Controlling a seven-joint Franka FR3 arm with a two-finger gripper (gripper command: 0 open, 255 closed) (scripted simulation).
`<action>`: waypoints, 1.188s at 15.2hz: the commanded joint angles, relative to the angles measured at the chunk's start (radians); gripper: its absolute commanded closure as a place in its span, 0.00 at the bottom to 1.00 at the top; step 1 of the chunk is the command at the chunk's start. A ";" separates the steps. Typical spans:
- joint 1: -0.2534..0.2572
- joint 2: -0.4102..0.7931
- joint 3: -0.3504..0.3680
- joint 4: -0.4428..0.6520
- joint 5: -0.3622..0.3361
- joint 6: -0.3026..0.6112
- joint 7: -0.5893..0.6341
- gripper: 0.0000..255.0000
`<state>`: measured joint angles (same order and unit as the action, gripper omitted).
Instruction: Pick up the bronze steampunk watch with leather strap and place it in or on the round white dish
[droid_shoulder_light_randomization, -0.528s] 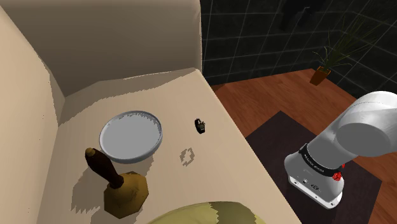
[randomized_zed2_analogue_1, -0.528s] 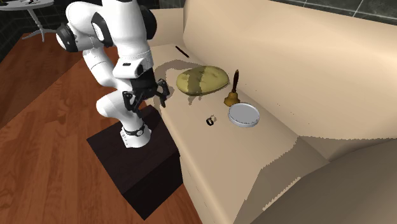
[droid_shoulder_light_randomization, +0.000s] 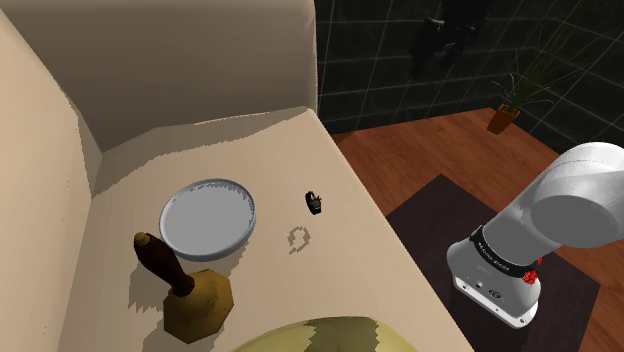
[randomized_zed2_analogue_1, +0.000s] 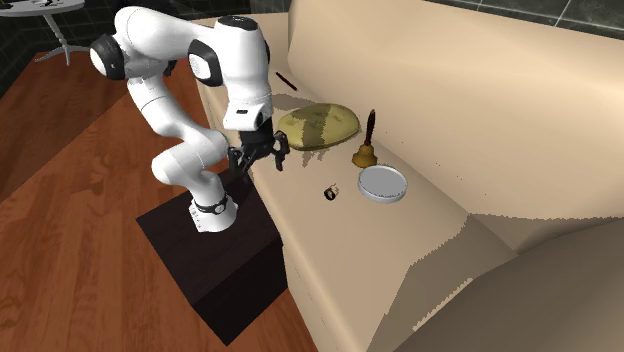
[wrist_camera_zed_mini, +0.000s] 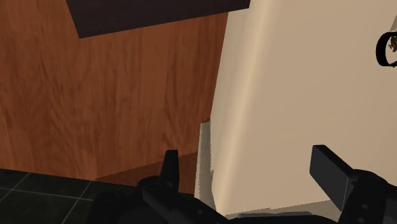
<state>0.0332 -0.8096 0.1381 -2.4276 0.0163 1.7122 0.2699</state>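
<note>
The gripper (randomized_zed2_analogue_1: 263, 160) hung over the beige seat's (randomized_zed2_analogue_1: 300, 215) front edge, fingers spread wide, holding nothing. The watch (droid_shoulder_light_randomization: 314, 201) lay near the round dish (droid_shoulder_light_randomization: 205, 215), not touching.

Tool (randomized_zed2_analogue_1: 262, 159) seemingly nearer the watch (randomized_zed2_analogue_1: 329, 191)

One watch (droid_shoulder_light_randomization: 314, 201), one round dish (droid_shoulder_light_randomization: 207, 216), one wooden-handled bell (droid_shoulder_light_randomization: 190, 295), one yellowish cushion (droid_shoulder_light_randomization: 320, 336) and one potted plant (droid_shoulder_light_randomization: 510, 105).

The watch (wrist_camera_zed_mini: 380, 49) is cut off by the wrist view's edge, its details too small.
</note>
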 joint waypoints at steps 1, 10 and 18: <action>0.011 0.032 0.048 -0.008 0.017 0.032 0.046 0.00; 0.052 0.190 0.264 -0.041 0.074 0.181 0.256 0.00; 0.043 0.430 0.469 0.013 0.043 0.313 0.475 0.00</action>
<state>0.0783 -0.4145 0.5780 -2.4288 0.0678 2.0130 0.7088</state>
